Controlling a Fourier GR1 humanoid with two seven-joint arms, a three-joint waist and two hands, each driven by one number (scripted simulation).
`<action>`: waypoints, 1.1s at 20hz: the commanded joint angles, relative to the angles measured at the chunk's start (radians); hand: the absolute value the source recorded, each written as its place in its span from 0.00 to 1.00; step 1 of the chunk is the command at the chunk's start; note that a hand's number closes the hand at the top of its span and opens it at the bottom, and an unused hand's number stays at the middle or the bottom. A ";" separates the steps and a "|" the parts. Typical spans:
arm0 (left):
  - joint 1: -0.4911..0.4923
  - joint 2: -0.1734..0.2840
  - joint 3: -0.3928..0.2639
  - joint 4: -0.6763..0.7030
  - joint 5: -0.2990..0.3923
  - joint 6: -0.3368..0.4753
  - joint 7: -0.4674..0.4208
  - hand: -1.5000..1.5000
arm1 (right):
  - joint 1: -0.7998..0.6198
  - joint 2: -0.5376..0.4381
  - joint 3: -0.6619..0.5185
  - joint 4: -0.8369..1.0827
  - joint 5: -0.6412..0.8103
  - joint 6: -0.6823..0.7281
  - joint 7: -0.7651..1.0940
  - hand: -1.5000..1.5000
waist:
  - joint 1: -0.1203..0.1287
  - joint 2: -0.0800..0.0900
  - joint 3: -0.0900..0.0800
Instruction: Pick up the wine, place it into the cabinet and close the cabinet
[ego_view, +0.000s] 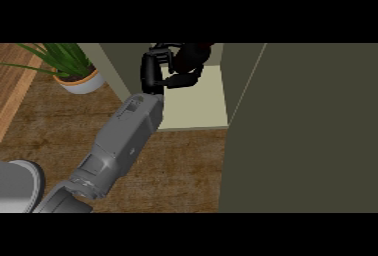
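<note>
Grey and boxy, the forearm (122, 145) rose from the view's lower left edge, its panelled casing smooth and matte, and reached up over the floor (184, 170), which had a mottled brown, wood-like grain. At its end the black robot hand (159, 70) was curled round the wine (193, 56), thumb and fingers wrapped about the bottle. Which arm this was could not be told for certain; it entered from the left side.

That wine showed as a dark, glossy bottle with a reddish tinge, rounded in shape and partly hidden by the hand. It stood inside the cabinet (244, 80), over the pale cream shelf (196, 107), which was flat and plain; whether the bottle touched the shelf could not be seen.

Beside it the cabinet door (303, 130) stood open, a broad, flat, olive-grey panel. To the far left a potted plant (70, 67) with long green leaves sat in a white pot with an orange rim.
</note>
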 joint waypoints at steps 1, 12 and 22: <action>-0.064 -0.004 0.033 0.053 0.046 0.018 0.025 1.00 | 0.044 -0.012 -0.040 -0.068 -0.108 0.021 0.007 0.00 | -0.012 0.002 0.000; -0.036 -0.004 0.125 0.132 0.106 -0.103 -0.081 1.00 | -0.024 0.033 0.058 -0.046 -0.015 -0.022 0.018 0.00 | -0.016 0.009 -0.001; -0.090 0.006 0.135 0.202 0.072 -0.060 -0.063 0.00 | 0.019 0.012 0.025 -0.006 -0.039 0.020 -0.037 0.00 | -0.010 0.008 0.000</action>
